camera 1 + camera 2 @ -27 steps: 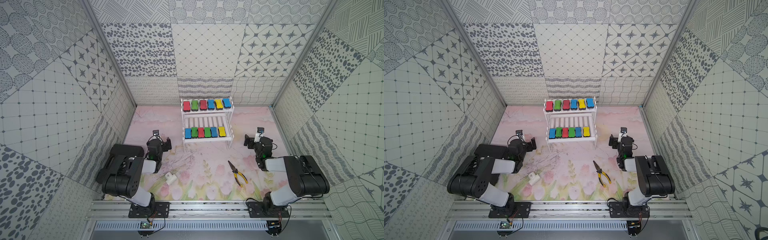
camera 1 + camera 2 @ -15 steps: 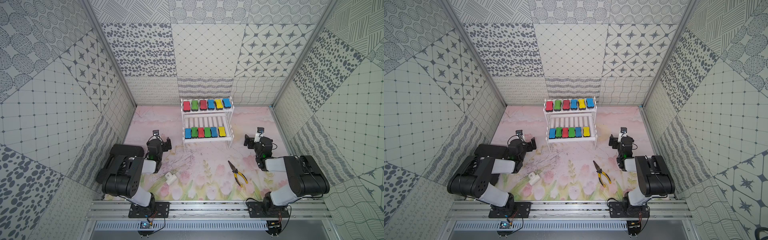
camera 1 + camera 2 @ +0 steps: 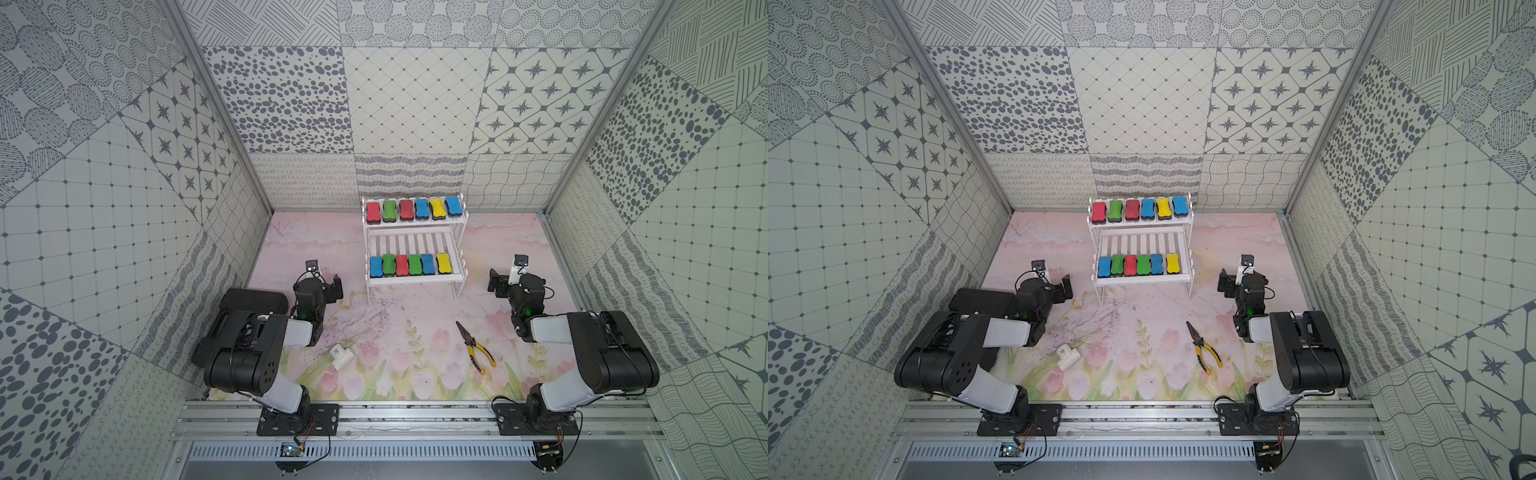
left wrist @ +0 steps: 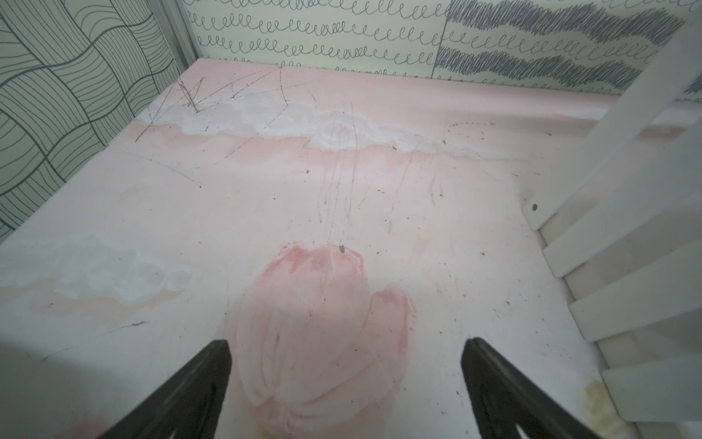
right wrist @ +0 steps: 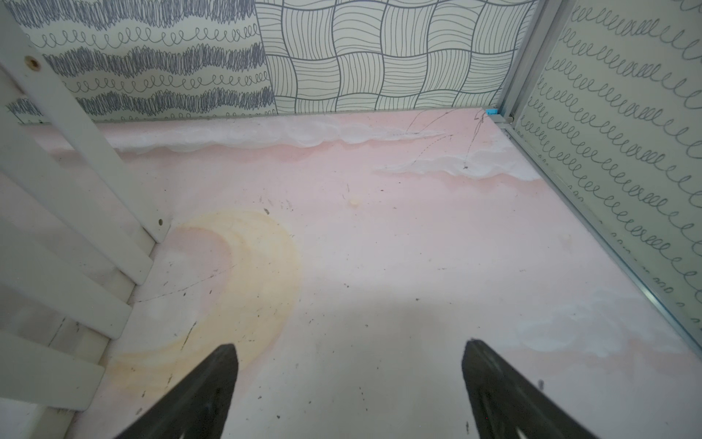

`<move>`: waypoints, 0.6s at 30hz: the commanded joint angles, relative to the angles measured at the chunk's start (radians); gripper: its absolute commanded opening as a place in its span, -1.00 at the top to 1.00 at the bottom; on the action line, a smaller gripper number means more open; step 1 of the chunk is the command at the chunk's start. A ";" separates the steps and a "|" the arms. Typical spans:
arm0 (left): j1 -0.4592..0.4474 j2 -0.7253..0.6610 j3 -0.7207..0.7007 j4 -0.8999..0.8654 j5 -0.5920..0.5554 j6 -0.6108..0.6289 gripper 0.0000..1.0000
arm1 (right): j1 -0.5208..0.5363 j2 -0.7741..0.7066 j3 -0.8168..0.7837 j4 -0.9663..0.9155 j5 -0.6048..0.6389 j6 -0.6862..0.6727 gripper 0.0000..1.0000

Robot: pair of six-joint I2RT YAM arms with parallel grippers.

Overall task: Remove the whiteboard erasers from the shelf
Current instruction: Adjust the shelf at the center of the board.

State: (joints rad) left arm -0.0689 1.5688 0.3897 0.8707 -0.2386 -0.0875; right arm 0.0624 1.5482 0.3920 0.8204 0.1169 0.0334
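The shelf (image 3: 409, 243) stands in the upper middle of both top views, close to the back wall. All twelve whiteboard erasers (image 3: 402, 264) are on it. Six sit in a row on the high tier and six sit in a row at the front of the low tier. None is off yet, so I think the job has hardly begun.

The left gripper (image 3: 333, 286) waits low at the middle left, just beside the shelf's left legs. The right gripper (image 3: 496, 283) waits at the middle right, near the right legs. Both are spread wide and hold nothing. In each wrist view there is only bare pink mat (image 4: 342, 213) between the black fingertips (image 4: 212, 365). I think one arm sits on each side so each can take the erasers closest to it.

The erasers are packed side by side, so there is little room for fingers to slip between them. The thin white legs and rails could get bumped.

Yellow-handled pliers (image 3: 473, 349) lie lower right of the middle. A small white block (image 3: 341, 356) lies lower left. Both are well apart from the shelf and block nothing. A black case (image 3: 253, 300) rests at the middle left, partly behind the left arm.
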 commanded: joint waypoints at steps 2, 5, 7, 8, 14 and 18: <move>0.002 0.002 0.005 0.004 0.012 -0.007 -0.99 | 0.007 0.006 0.011 0.036 0.001 -0.007 -0.94; 0.002 0.002 0.005 0.002 0.012 -0.007 -0.99 | -0.005 0.007 0.019 0.020 -0.025 -0.001 -0.94; 0.002 0.002 0.005 0.003 0.012 -0.007 -0.99 | -0.008 0.007 0.019 0.019 -0.029 0.002 -0.94; 0.002 0.002 0.005 0.002 0.012 -0.008 -0.99 | -0.009 0.007 0.019 0.019 -0.033 0.004 -0.94; 0.006 -0.050 0.046 -0.118 -0.019 -0.013 -0.99 | -0.008 -0.103 0.124 -0.253 0.127 0.060 -0.94; 0.008 -0.099 0.264 -0.533 -0.217 -0.109 -0.99 | -0.001 -0.155 0.143 -0.347 0.149 0.067 -0.94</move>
State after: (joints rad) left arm -0.0654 1.5047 0.5026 0.6930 -0.2852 -0.1150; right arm 0.0566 1.4353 0.5179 0.5720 0.2043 0.0723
